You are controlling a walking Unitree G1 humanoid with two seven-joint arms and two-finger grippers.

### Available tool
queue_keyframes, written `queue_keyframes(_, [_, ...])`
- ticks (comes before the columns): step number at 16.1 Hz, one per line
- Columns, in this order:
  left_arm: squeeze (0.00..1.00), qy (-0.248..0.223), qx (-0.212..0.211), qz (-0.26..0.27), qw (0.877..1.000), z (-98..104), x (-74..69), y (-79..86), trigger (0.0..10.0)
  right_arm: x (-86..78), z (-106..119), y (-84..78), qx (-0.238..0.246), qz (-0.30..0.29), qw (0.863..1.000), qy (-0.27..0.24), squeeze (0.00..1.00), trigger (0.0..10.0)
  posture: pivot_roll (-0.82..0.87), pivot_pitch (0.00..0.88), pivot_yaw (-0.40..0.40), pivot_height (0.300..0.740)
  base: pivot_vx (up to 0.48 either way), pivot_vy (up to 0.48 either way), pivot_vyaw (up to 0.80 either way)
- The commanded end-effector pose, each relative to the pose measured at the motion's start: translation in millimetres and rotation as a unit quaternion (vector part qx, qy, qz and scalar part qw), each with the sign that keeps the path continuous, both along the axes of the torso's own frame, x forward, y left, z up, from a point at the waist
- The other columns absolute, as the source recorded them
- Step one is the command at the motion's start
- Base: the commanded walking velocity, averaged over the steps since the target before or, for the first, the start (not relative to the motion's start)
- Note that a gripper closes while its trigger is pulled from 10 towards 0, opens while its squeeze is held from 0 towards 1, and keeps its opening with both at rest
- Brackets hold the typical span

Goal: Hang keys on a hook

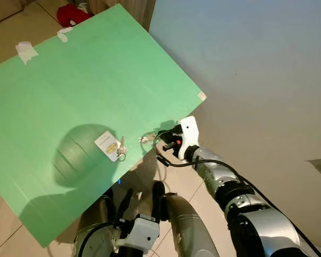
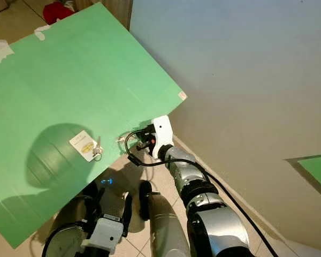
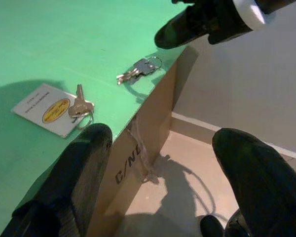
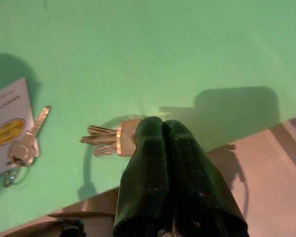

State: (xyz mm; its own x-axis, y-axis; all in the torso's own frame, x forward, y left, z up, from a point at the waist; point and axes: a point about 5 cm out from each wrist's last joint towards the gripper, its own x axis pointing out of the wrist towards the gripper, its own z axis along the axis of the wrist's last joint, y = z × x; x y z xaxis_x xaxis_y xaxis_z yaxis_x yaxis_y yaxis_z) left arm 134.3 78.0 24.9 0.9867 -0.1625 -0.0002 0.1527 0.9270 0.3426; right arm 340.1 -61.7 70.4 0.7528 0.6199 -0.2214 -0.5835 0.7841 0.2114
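The keys (image 4: 108, 139) lie near the green tabletop (image 1: 69, 96) edge, with the ring end near the right end effector (image 4: 160, 129), its fingers closed together. Light, rigid and slippery, they'll likely dangle; holding by the ring seems best. The left end effector (image 3: 160, 163) hangs open below.

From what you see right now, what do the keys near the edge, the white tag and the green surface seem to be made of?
The keys look like bright metal: silvery, with sharp glints. The white tag seems to be laminated card or plastic: flat, thin, with a printed yellow oval. The green surface looks like matte paper or board laid over a cardboard box: its brown side carries printed letters.
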Motion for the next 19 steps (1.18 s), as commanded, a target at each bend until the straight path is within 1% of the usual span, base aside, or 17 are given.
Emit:
queue_keyframes(1, [0.00, 0.025, -0.005, -0.013, 1.000, -6.7, -11.9, -10.2, 10.0, -4.0, -9.4, -8.2, -0.014, -0.008, 1.000, 0.015, 0.00, 0.0, -0.12, 0.454, -0.282, 0.740, 0.000, 0.000, 0.00])
queue_keyframes(2, [0.00, 0.025, -0.005, -0.014, 1.000, -6.5, -11.4, -10.1, 10.0, -4.2, -9.9, -7.4, -0.020, -0.007, 1.000, 0.016, 0.00, 10.0, -0.12, 0.457, -0.281, 0.740, 0.000, 0.000, 0.00])
queue_keyframes(3, [0.00, 0.024, -0.005, -0.014, 1.000, -6.5, -11.3, -10.3, 10.0, -4.4, -10.1, -7.2, -0.023, -0.006, 1.000, 0.016, 0.00, 10.0, -0.12, 0.457, -0.281, 0.740, 0.000, 0.000, 0.00])
queue_keyframes(4, [0.00, 0.026, -0.011, -0.021, 0.999, -6.5, -13.0, -12.3, 10.0, -6.2, -11.0, -2.1, -0.020, 0.004, 1.000, 0.017, 1.00, 10.0, -0.13, 0.460, -0.280, 0.740, 0.000, 0.000, 0.00])
queue_keyframes(6, [0.00, 0.028, -0.013, -0.036, 0.999, -5.8, -14.7, -14.8, 10.0, -5.5, -9.2, 1.6, -0.022, 0.012, 1.000, 0.015, 1.00, 10.0, -0.12, 0.465, -0.281, 0.740, 0.000, 0.000, 0.00])
queue_keyframes(9, [0.00, 0.030, -0.004, -0.028, 0.999, -7.0, -15.9, -9.6, 10.0, -1.7, -4.6, 2.1, -0.022, 0.018, 1.000, 0.014, 1.00, 10.0, -0.11, 0.480, -0.291, 0.740, 0.000, 0.000, 0.00])
queue_keyframes(11, [0.00, 0.029, -0.004, -0.023, 0.999, -6.6, -17.0, -9.4, 10.0, -0.4, -3.7, -0.7, -0.027, 0.022, 0.999, 0.013, 1.00, 10.0, -0.11, 0.493, -0.303, 0.740, 0.000, 0.000, 0.00])
queue_keyframes(15, [0.00, 0.031, -0.008, -0.021, 0.999, -6.5, -20.9, -14.5, 10.0, 1.0, -4.8, -6.9, -0.046, 0.026, 0.998, 0.017, 1.00, 10.0, -0.12, 0.501, -0.311, 0.740, 0.000, 0.000, 0.00])
queue_keyframes(19, [0.00, 0.029, -0.007, -0.016, 0.999, -5.7, -20.2, -11.1, 10.0, 0.7, -8.1, -13.1, -0.057, 0.019, 0.998, 0.023, 1.00, 10.0, -0.12, 0.504, -0.311, 0.740, 0.000, 0.000, 0.00])
